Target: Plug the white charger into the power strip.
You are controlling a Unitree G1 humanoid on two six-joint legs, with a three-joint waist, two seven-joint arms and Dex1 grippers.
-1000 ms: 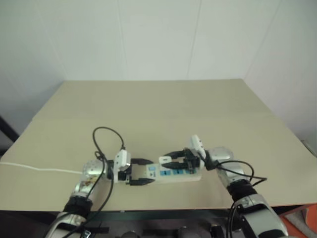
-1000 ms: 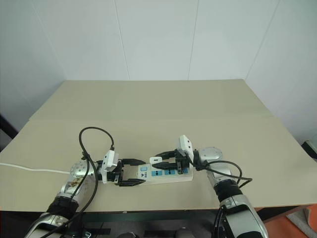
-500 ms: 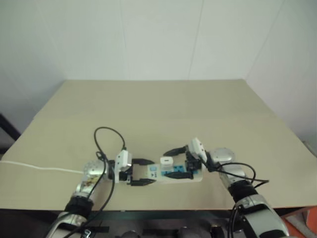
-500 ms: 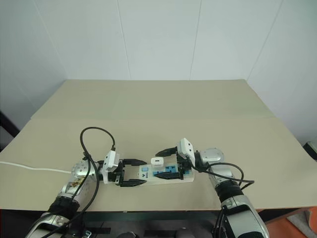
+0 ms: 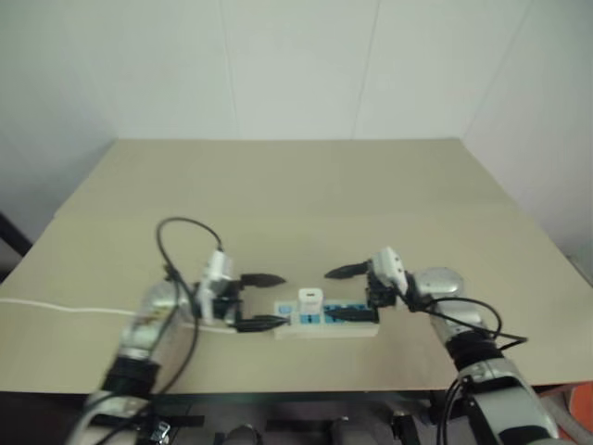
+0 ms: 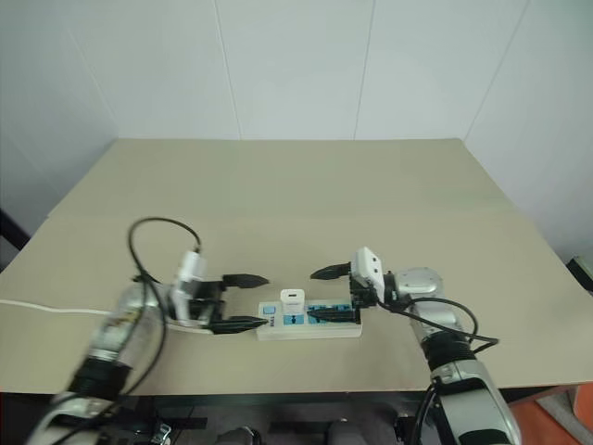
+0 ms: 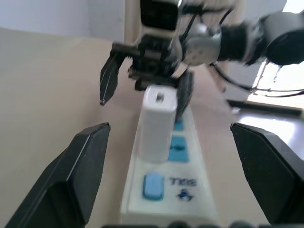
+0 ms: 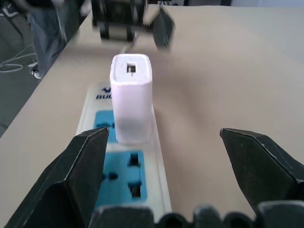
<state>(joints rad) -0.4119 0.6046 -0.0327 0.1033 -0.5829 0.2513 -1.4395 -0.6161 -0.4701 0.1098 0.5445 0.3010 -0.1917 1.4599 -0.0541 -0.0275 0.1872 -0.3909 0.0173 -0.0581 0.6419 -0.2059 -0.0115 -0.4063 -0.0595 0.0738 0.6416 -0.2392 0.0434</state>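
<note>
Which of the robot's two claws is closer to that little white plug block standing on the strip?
Right, by a little. The left gripper sits a little farther from the white charger, a fingertip at the power strip's near end. The right gripper is over the strip's other end. Both open.

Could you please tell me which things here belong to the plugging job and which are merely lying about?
Job:
white charger, standing upright in the power strip
power strip
left gripper, open
right gripper, open

Just about:
table
</note>
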